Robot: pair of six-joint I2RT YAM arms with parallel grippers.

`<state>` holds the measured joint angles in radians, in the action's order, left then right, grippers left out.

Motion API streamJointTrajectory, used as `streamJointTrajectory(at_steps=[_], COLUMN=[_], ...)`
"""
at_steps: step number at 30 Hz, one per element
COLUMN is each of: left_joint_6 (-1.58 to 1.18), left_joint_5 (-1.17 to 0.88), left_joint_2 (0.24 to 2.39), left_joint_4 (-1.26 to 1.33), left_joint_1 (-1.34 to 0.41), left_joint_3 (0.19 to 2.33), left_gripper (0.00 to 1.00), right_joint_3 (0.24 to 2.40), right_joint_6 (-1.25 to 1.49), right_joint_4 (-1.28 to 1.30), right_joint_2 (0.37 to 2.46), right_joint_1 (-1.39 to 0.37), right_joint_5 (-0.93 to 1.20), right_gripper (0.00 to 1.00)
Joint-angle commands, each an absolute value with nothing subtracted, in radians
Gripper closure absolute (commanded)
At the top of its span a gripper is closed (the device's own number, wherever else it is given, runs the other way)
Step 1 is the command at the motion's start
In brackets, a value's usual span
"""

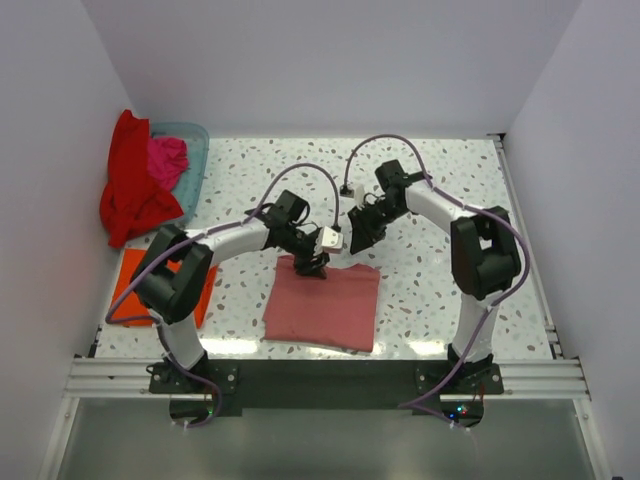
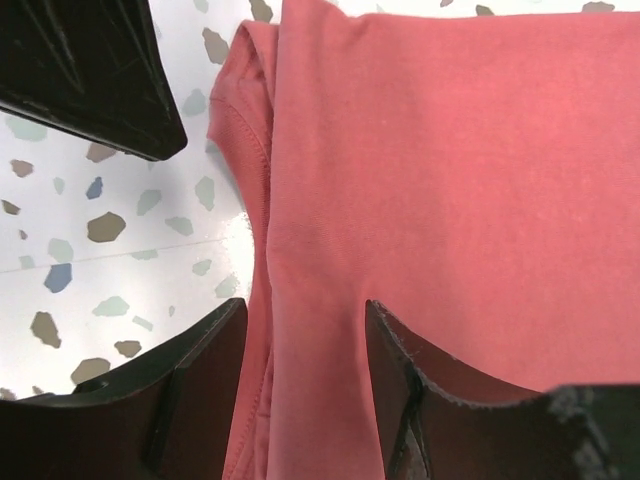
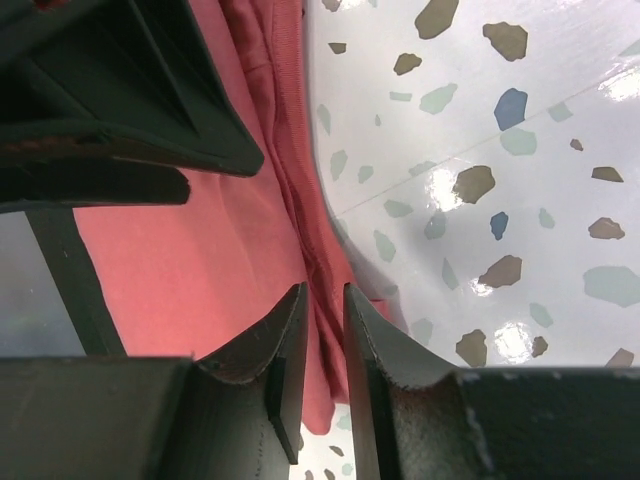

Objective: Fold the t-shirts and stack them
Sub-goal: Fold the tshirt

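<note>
A dusty rose-pink t-shirt (image 1: 322,305) lies folded in a rectangle at the table's middle front. My left gripper (image 1: 314,264) is at its far edge, open, with its fingers astride the shirt's seamed edge (image 2: 262,150) in the left wrist view, gripper (image 2: 305,335). My right gripper (image 1: 354,243) is just beside it at the same far edge. Its fingers are nearly together but not yet on the pink cloth (image 3: 318,262), gripper (image 3: 325,300). An orange t-shirt (image 1: 132,282) lies flat at the left front. A red t-shirt (image 1: 128,190) hangs over the basket and a magenta one (image 1: 168,158) lies in it.
The pale blue plastic basket (image 1: 197,150) stands at the back left corner. White walls close in the left, back and right sides. The speckled table (image 1: 440,190) shows bare at the right and back. The two grippers are very close together.
</note>
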<state>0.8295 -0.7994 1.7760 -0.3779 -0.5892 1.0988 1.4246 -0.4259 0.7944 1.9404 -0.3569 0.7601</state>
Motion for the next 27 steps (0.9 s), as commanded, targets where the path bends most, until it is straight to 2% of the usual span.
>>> streamJointTrajectory(at_steps=[1,6,7,10,15,21,27], left_joint_6=[0.818,0.827,0.828,0.812,0.814,0.902,0.960], left_joint_5=[-0.802,-0.805,-0.807,-0.796,-0.730,-0.588,-0.456], left_joint_2=[1.827,1.868,1.873,1.824,1.698,1.519,1.453], left_joint_4=[-0.344,-0.370,-0.371,-0.318,-0.195,-0.040,0.052], left_joint_1=[-0.595,-0.600,-0.600,-0.600,-0.633,-0.725,-0.804], left_joint_3=[1.152,1.164,1.164,1.125,0.999,0.803,0.678], left_gripper=[0.46,0.57,0.68,0.85,0.98,1.00,1.00], right_joint_3=[1.477,1.493,1.491,1.493,1.522,1.560,1.598], right_joint_6=[-0.400,-0.384,-0.382,-0.362,-0.304,-0.293,-0.376], right_joint_4=[0.782,0.778,0.775,0.764,0.749,0.767,0.877], right_joint_2=[1.959,1.990,1.993,2.011,2.055,2.100,2.134], right_joint_1=[-0.354,-0.354,-0.354,-0.356,-0.362,-0.382,-0.423], right_joint_5=[0.811,0.824,0.825,0.842,0.894,0.969,1.046], right_gripper=[0.76,0.77,0.78,0.80,0.83,0.85,0.85])
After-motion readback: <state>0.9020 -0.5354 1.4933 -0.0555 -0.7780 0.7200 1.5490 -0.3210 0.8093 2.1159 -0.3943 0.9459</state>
